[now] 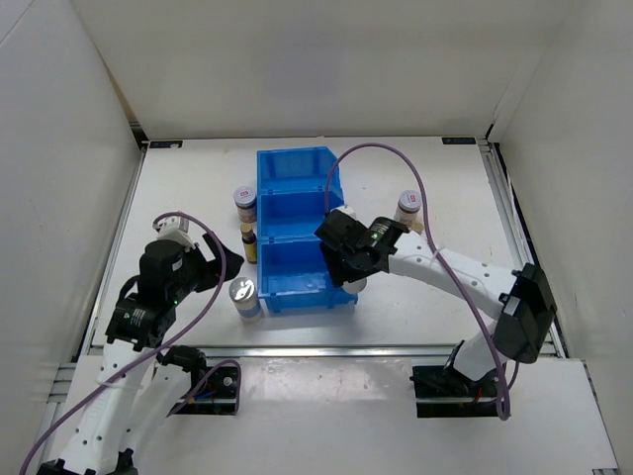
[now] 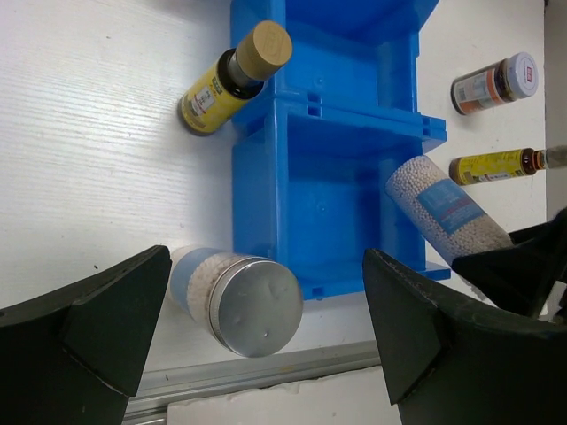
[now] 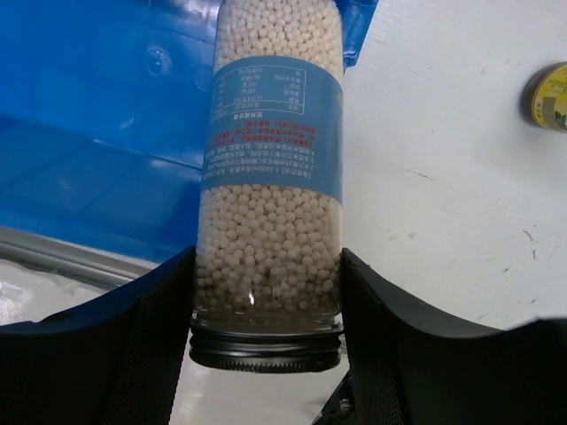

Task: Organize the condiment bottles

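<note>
Right wrist: blue-label cylinder w/ beads

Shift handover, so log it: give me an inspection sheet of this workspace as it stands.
surface: white table; blue bin mid-table, with no bottle resting in the compartments that show.
job's things: standing left of the bin are left jar, left brown bottle and left cylinder. Right of it are right jar and right brown bottle. Held cylinder is tilted over the near compartment.
clutter: nothing seen.
grippers: left gripper open, by the left cylinder; right gripper shut on the held cylinder.
cables: right cable arches over the bin; left cable loops by its arm.
surroundings: white walls; metal rail at the near edge.
</note>
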`<state>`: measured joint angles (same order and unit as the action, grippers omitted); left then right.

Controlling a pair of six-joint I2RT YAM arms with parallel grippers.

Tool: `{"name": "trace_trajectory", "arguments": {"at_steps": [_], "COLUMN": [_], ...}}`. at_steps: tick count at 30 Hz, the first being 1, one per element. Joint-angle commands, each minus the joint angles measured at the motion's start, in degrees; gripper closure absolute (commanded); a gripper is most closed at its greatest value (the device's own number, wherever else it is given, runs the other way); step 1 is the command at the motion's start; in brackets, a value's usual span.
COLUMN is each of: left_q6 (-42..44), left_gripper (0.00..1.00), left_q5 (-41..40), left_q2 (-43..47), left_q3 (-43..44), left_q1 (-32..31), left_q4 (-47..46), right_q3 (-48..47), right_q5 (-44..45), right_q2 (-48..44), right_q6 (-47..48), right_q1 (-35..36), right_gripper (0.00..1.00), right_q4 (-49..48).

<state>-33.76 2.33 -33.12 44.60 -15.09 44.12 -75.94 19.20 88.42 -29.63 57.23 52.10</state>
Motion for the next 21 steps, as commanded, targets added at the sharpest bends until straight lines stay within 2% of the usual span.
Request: {"name": "trace_trajectory", "arguments": {"at_steps": [1, 10, 15, 21], "left_q6": [-0.52, -0.52, -0.52, -0.52], "left_gripper": [0.00, 0.00, 0.00, 0.00], "left_q5": [-0.39, -0.39, -0.39, 0.13], "left_q2": [-0.36, -1.50, -2.56, -5.20], "left_q3": [0.84, 0.31, 0.31, 0.31], "left_q1": [-0.20, -0.20, -0.20, -0.20], "left_q4": [0.88, 0.88, 0.88, 0.88], "right_q3": [-0.61, -6.31, -12.99, -25.28], "right_q5": [2.06, 2.60, 1.46, -5.04], "right_q2": [-5.44, -6.78, -0.64, 9.30], "right_q6": [-1.05, 1.93, 5.19, 6.24], "right_q1": [0.51, 0.51, 0.51, -1.42], "right_gripper": [1.00, 1.00, 1.00, 1.00], "right_q4": [-1.30, 2.04, 2.57, 9.15]}}
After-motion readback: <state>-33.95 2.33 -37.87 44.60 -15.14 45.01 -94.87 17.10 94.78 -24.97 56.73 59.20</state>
